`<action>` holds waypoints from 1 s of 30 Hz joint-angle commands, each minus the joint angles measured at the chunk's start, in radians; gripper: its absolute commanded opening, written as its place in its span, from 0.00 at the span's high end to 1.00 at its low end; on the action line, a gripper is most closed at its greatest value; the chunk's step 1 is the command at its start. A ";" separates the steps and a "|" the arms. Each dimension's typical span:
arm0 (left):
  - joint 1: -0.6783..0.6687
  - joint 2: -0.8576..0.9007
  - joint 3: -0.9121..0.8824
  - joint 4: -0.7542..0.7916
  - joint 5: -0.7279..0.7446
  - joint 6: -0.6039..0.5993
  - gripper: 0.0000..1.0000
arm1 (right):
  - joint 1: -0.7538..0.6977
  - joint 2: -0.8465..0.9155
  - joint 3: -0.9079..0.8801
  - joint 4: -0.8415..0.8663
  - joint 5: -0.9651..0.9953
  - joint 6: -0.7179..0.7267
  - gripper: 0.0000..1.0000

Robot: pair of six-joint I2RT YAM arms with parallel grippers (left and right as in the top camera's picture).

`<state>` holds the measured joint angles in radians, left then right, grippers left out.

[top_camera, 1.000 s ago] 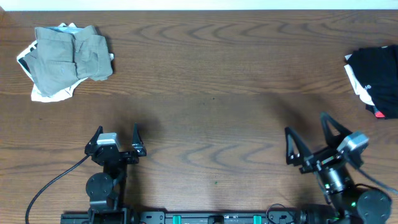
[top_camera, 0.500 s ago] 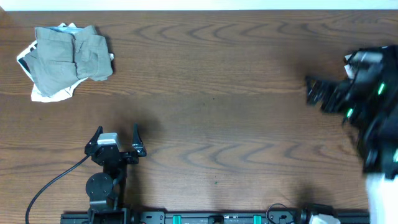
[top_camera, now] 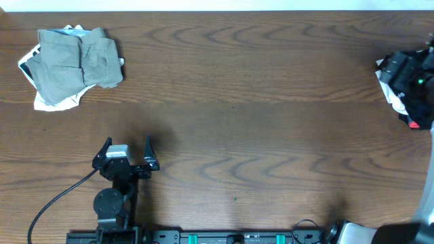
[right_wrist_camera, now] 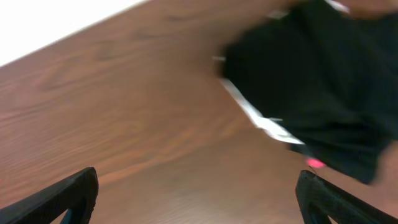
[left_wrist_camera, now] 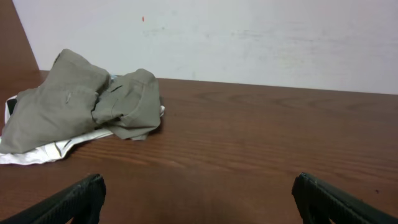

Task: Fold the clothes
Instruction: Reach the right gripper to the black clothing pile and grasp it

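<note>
Khaki pile [top_camera: 74,64] in far-left corner, black shirt [right_wrist_camera: 323,93] at right edge, broad surface [top_camera: 258,102] btwn. Left jaws wide open, empty, near front edge; right jaws same, by shirt.

One khaki-grey pile [top_camera: 71,64], one black pile [right_wrist_camera: 311,93] (blurred), one table [top_camera: 237,81].

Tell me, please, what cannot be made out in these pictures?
- Black fabric garment: overhead, cut off by the right edge and covered by the right arm; right wrist view, blurred.
- White printed garment: overhead and left wrist views, mostly under the khaki-grey fabric garment; print unreadable.
- Right gripper: overhead, lost against the black fabric.
</note>
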<state>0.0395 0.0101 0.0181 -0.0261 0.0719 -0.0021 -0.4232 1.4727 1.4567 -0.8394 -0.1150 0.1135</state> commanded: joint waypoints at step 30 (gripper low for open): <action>0.005 -0.006 -0.014 -0.037 0.015 0.006 0.02 | -0.341 0.341 0.021 0.195 0.131 -0.049 0.39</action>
<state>0.0395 0.0105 0.0181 -0.0261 0.0719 -0.0025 -0.7586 1.8126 1.4586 -0.6559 -0.0559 0.1307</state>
